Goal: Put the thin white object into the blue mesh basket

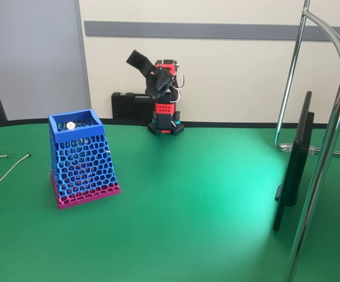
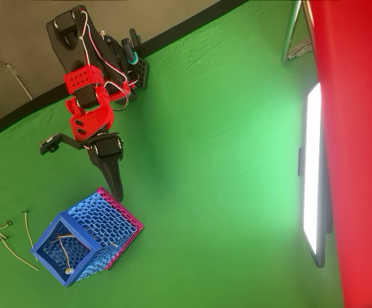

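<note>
The blue mesh basket [image 1: 78, 158] stands upright on its magenta base at the left of the green table, and is seen from above in the overhead view [image 2: 112, 228]. A thin white object [image 2: 63, 249] lies inside the basket, bent slightly, with a small round end [image 1: 70, 125] showing just below the rim. My gripper [image 2: 117, 191] hangs above the table well behind and to the right of the basket, raised high in the fixed view [image 1: 134, 59]. Its black fingers are partly open with nothing between them.
Several thin greyish bent sticks [image 1: 5, 164] [image 2: 6, 240] lie in a loose cluster left of the basket. A flat screen [image 1: 293, 164] on a stand and chrome tubing [image 1: 328, 147] stand at the right. A black case [image 1: 128, 107] sits behind the arm's base.
</note>
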`<state>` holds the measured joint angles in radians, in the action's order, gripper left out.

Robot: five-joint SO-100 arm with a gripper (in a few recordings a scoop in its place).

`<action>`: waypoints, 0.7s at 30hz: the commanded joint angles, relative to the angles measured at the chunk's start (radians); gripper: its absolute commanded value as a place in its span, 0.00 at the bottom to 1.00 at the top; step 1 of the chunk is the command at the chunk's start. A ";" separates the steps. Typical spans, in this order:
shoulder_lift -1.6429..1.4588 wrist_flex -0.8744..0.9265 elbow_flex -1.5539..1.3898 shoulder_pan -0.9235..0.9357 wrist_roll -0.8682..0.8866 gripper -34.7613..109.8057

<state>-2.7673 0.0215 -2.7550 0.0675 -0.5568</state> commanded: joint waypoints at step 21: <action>-0.557 0.603 -0.322 -0.015 0.449 0.24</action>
<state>-3.3119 0.6090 -3.0680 0.0552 -0.1273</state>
